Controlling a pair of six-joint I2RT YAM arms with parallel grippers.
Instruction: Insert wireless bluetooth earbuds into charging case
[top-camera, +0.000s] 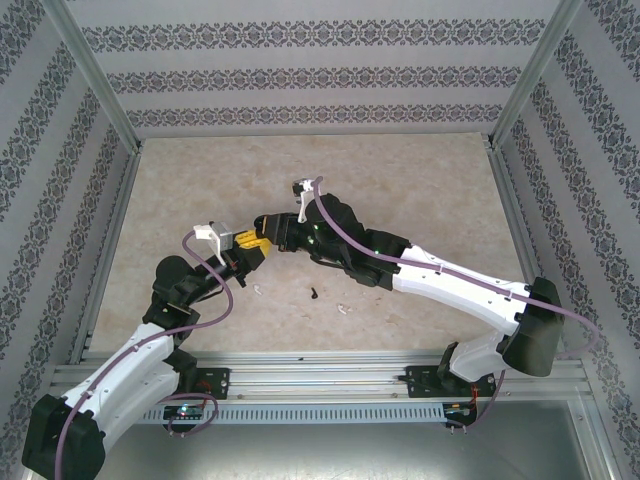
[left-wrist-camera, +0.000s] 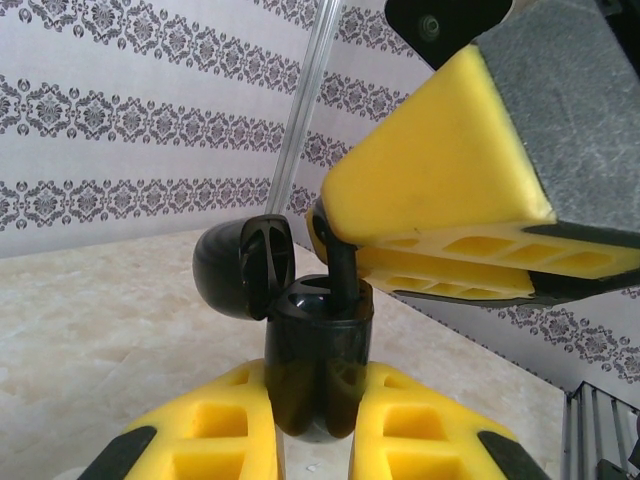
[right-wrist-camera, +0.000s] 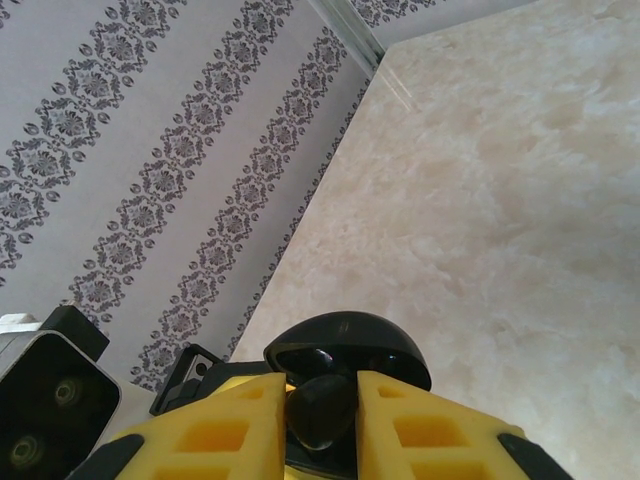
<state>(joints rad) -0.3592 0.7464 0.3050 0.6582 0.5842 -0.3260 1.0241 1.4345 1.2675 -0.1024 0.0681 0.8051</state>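
With the left hand (left-wrist-camera: 318, 425) clamped around the open black case (left-wrist-camera: 318, 345), the right hand (right-wrist-camera: 322, 415), pinching a black earbud (left-wrist-camera: 341, 270), should hold the stem straight and push down gently.

You are looking at a beige, marbled tabletop (top-camera: 400, 180), closed in on three sides by pale wallpaper (top-camera: 320, 75) printed with bands of dark floral ornament. An aluminium left post (top-camera: 92, 75) and an aluminium right post (top-camera: 540, 70) slant up from the far corners. Along the near edge you have an aluminium rail (top-camera: 320, 372). Just below it runs a slotted white cable duct (top-camera: 330, 412), and below that lies a grey metal sheet (top-camera: 380, 455).
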